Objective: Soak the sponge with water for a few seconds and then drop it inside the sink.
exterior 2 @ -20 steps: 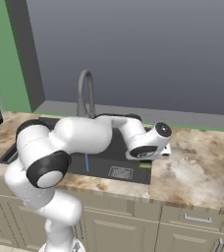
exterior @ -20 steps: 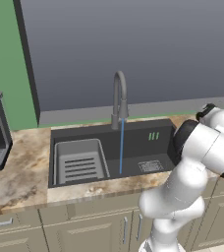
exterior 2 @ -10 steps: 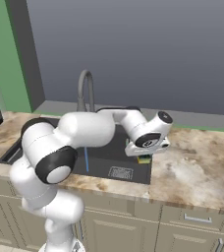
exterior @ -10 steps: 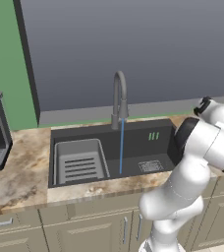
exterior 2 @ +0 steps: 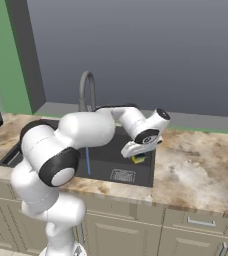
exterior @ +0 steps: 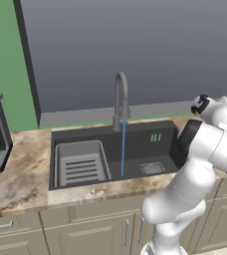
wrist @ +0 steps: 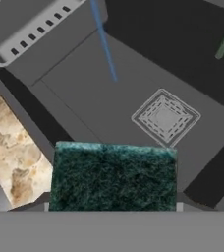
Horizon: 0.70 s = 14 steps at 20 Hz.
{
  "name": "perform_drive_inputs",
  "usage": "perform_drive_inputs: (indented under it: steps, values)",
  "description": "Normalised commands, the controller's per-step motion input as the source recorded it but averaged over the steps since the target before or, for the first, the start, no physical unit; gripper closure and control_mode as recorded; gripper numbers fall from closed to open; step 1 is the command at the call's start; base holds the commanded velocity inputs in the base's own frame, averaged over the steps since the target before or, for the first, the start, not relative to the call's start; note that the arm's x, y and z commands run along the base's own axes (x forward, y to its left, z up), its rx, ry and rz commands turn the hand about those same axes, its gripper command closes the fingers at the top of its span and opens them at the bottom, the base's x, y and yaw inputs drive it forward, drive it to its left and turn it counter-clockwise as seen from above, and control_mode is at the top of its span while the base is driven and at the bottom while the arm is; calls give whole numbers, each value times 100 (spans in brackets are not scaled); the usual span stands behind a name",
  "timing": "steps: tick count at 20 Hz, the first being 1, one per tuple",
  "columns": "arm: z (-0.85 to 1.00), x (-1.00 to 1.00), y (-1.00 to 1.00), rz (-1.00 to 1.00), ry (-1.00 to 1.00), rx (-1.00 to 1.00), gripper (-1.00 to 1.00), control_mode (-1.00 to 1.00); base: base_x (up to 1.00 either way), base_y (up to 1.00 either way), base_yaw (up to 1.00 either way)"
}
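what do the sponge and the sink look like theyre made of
Sponge: a fibrous dark green scrub face, coarse and matte; yellow body, likely soft foam. Sink: smooth matte charcoal, perhaps composite or coated metal; no shine to settle it.

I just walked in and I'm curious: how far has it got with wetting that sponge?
Done: the sponge is picked up, and the tool is shut on it above the right end of the sink. In hand: carrying it; in the hand view its dark green side sits short of the water. Left: hold it under the stream from the faucet, then drop it in the sink.
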Motion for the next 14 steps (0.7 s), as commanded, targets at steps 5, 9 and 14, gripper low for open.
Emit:
perform_drive_inputs:
  steps: [5,9,14]
  values:
    - [0,3,57,14,-8,0,100,-100,0,0,0]
    - [0,2,59,5,-11,0,100,-100,0,0,0]
    - [0,0,50,5,-10,9,100,-100,0,0,0]
